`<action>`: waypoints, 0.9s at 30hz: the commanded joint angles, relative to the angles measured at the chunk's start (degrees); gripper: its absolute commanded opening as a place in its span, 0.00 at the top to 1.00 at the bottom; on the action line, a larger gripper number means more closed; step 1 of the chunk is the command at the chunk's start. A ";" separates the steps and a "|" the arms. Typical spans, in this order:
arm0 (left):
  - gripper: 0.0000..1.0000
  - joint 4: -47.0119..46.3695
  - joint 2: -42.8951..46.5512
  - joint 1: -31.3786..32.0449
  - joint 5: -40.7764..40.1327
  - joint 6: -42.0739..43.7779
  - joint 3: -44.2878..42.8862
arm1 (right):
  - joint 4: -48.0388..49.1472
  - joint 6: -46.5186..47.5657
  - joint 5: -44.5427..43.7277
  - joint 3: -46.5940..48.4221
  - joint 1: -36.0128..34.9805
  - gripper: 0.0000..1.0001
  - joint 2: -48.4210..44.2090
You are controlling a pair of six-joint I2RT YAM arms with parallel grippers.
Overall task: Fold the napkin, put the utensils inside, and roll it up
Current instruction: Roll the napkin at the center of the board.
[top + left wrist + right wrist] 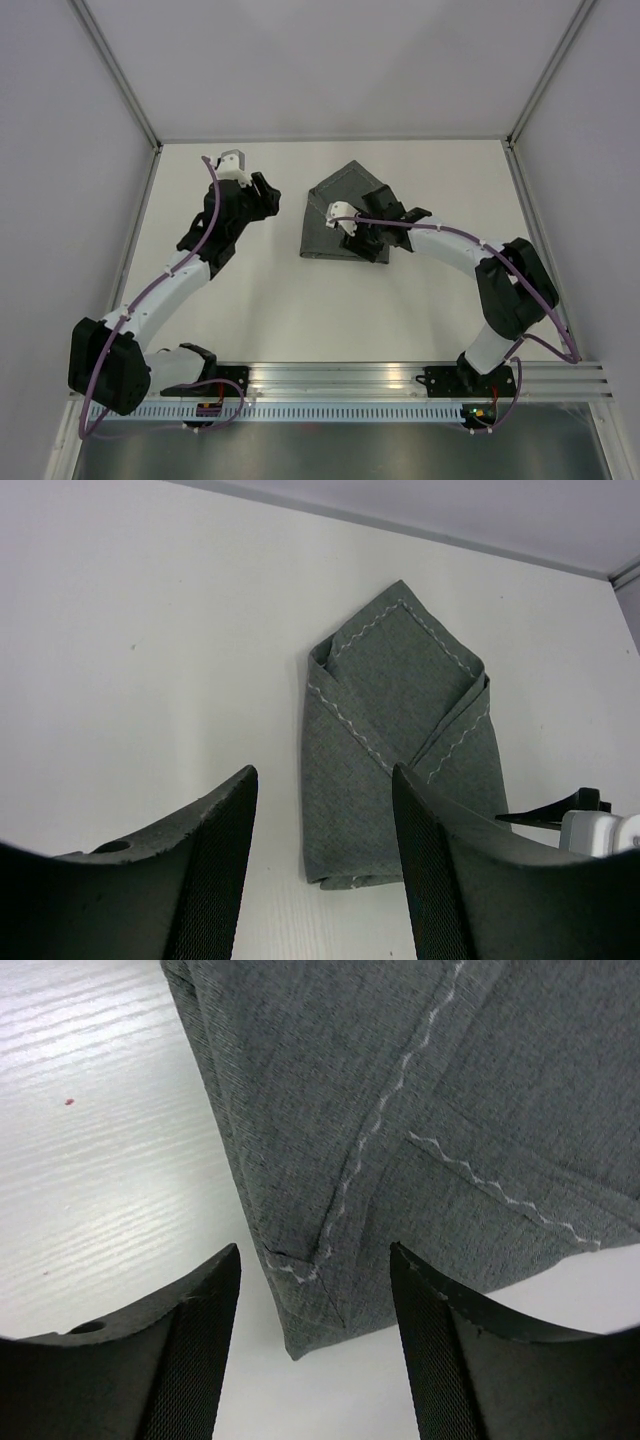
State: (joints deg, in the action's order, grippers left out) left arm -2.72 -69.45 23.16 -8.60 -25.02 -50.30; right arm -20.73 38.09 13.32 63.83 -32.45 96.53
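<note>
Napkin (335, 200) lies folded on bench (250, 310) at 1 o'clock, no utensils visible; right claw (315, 1290) wide, empty over a 6 o'clock-edge corner, left claw (322, 790) wide, empty at 9 o'clock; recommend gripping every layer, low.
</note>
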 commanded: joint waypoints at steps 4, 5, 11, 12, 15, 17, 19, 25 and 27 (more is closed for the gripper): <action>0.38 4.39 3.53 -0.48 0.78 0.58 -2.51 | 5.96 2.34 -4.35 -1.35 -5.51 0.29 -0.74; 0.39 4.48 3.62 -0.48 0.87 0.58 -2.61 | 6.05 2.34 -4.62 -0.99 -5.87 0.29 -0.21; 0.38 6.67 4.41 -0.57 0.87 1.46 -3.22 | 6.41 2.96 -4.89 0.68 -6.49 0.30 3.66; 0.38 6.76 4.76 -0.57 0.78 1.72 -3.13 | 6.67 3.31 -4.80 0.33 -6.58 0.29 3.58; 0.38 7.20 4.94 -0.57 0.51 2.16 -3.13 | 8.07 4.10 -5.59 -0.46 -6.84 0.29 3.93; 0.38 7.55 4.76 -0.57 0.69 2.25 -3.48 | 8.86 4.28 -5.76 -0.64 -6.93 0.29 4.80; 0.38 7.47 4.50 -0.57 0.87 2.16 -3.66 | 9.39 4.36 -5.68 -0.64 -6.93 0.30 5.77; 0.39 7.47 4.06 -0.57 0.96 2.16 -3.31 | 10.97 5.51 -6.73 -1.43 -6.93 0.32 7.88; 0.39 7.21 3.97 -0.57 0.95 2.16 -3.13 | 11.41 5.68 -7.17 -1.87 -6.84 0.32 7.80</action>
State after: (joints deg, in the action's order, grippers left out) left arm 4.29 -65.65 22.85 -8.45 -24.64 -51.46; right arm -12.19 42.37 6.85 62.63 -39.16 104.14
